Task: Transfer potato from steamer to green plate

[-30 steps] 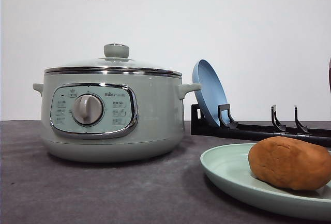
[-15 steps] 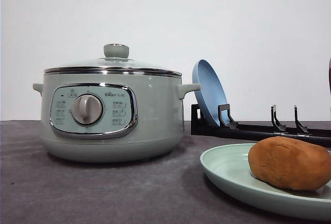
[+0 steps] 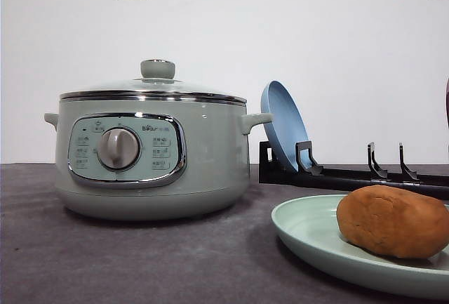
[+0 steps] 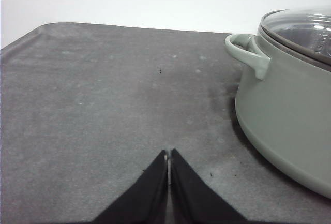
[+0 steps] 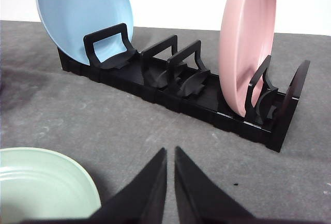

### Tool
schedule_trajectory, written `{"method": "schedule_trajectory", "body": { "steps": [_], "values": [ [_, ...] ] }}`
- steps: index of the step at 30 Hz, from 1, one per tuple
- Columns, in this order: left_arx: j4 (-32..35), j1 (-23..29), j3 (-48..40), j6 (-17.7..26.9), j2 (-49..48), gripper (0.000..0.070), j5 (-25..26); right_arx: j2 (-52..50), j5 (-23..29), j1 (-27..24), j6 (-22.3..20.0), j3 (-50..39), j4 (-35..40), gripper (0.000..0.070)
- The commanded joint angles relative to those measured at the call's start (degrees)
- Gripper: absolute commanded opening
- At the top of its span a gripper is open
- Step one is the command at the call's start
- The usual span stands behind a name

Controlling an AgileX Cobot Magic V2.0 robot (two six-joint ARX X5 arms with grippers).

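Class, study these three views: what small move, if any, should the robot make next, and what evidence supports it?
Probably none beyond holding both arms back. The potato already lies on the green plate, the steamer has its lid on, and the left gripper and right gripper are shut on nothing, so the transfer looks done.

The steamer (image 3: pixel 151 153), left of centre in the front view, has a smooth satin pale-green shell, a shiny chrome frame round its panel and a clear glass lid (image 4: pixel 305 27). The potato (image 3: pixel 391 221) at lower right looks matt and slightly rough. The green plate (image 3: pixel 316 237) beneath it is smooth with a soft sheen. The counter (image 4: pixel 93 105) is dull grey and faintly mottled. The rack (image 5: pixel 207 100) is matt black plastic.
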Motion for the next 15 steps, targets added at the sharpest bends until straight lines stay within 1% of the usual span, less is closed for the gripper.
{"method": "schedule_trajectory", "body": {
  "steps": [1, 15],
  "values": [
    [-0.28, 0.00, -1.16, 0.48, -0.09, 0.0000, -0.17, -0.09, 0.04, 0.00, 0.61, -0.28, 0.66, 0.0015],
    [-0.28, 0.00, -1.16, 0.48, -0.09, 0.0000, -0.17, -0.09, 0.04, 0.00, 0.61, -0.28, 0.66, 0.0015]
  ]
}}
